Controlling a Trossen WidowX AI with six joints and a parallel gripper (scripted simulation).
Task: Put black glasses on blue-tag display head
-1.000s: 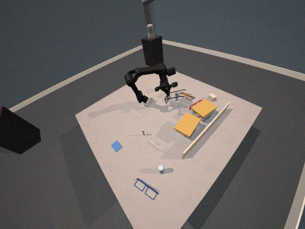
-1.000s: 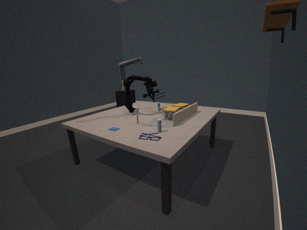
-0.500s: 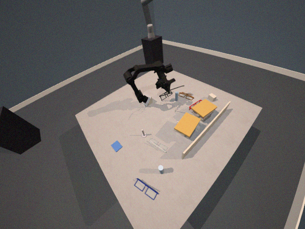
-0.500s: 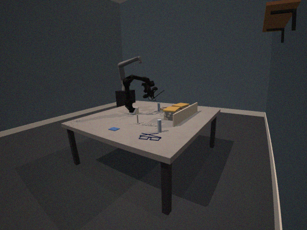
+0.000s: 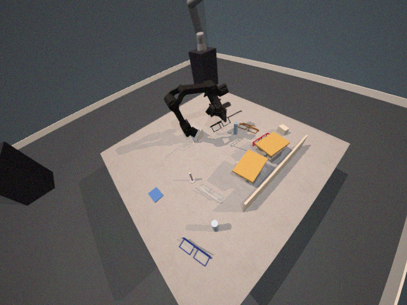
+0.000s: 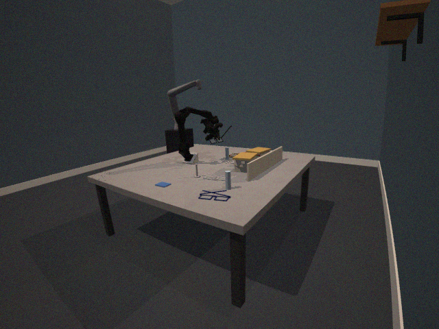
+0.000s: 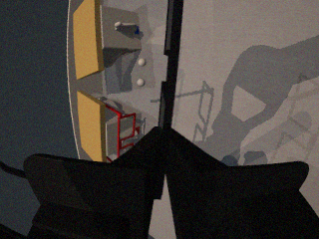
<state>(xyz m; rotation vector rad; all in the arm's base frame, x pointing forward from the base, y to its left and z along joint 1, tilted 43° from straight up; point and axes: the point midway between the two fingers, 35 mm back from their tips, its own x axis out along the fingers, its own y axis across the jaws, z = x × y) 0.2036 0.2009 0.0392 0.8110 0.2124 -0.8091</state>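
The black glasses (image 5: 236,114) (image 6: 226,131) (image 7: 173,30) hang in the air above the back of the table. My gripper (image 5: 225,120) (image 7: 161,133) is shut on them; in the wrist view their thin dark bar runs up from the fingertips. A blue tag (image 7: 139,31) shows on the grey display head (image 7: 120,41) under the nearer yellow top (image 5: 250,165) (image 6: 245,155) (image 7: 87,40). The other head is mostly hidden under the farther yellow top (image 5: 273,143) (image 7: 92,126), with red glasses (image 7: 120,134) at its front. The held glasses are apart from both heads.
A low wooden wall (image 5: 276,173) (image 6: 264,164) stands to the right of the heads. A blue cylinder (image 5: 235,128) (image 6: 226,153) and brown glasses lie near the arm's side. Clear glasses, a small post (image 5: 191,176), a pale cylinder (image 5: 214,225), blue glasses and a blue square (image 5: 155,194) are farther forward.
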